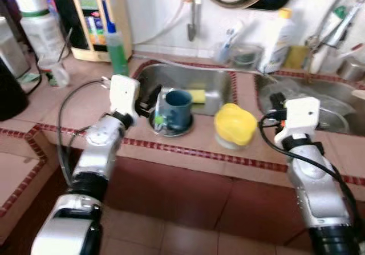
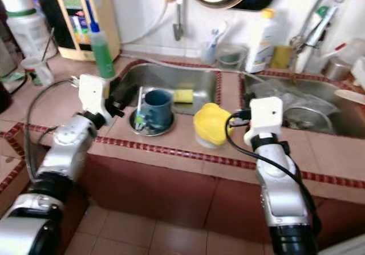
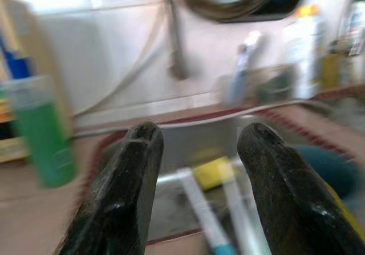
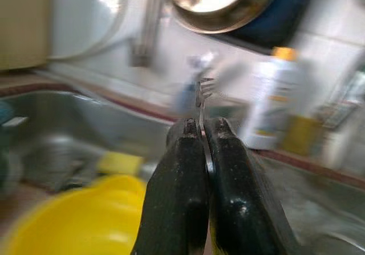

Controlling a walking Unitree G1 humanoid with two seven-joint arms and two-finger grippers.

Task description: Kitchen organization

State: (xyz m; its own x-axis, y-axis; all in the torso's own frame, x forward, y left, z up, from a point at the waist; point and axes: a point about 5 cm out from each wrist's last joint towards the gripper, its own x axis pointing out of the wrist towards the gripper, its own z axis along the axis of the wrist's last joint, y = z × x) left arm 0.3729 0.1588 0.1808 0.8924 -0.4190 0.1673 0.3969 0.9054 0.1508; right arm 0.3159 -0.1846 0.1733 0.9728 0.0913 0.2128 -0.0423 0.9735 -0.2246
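Note:
A dark blue mug (image 1: 178,108) stands on a small metal dish (image 1: 170,131) at the front edge of the left sink (image 1: 219,81), with white utensils (image 3: 197,206) leaning beside it. My left gripper (image 1: 146,102) hovers open just left of the mug, its fingers (image 3: 122,192) spread apart. A yellow bowl (image 1: 235,124) sits on the tiled divider between the two sinks. To the right of the bowl, my right gripper (image 4: 204,135) is shut on a thin metal fork (image 4: 203,89), tines pointing up and away.
A yellow sponge (image 1: 198,96) lies in the left sink. A green soap bottle (image 1: 118,52) and a beige appliance (image 1: 94,21) stand at the back left. The right sink (image 1: 342,92) holds metal dishes. A white bottle (image 1: 278,38) and cups line the back wall.

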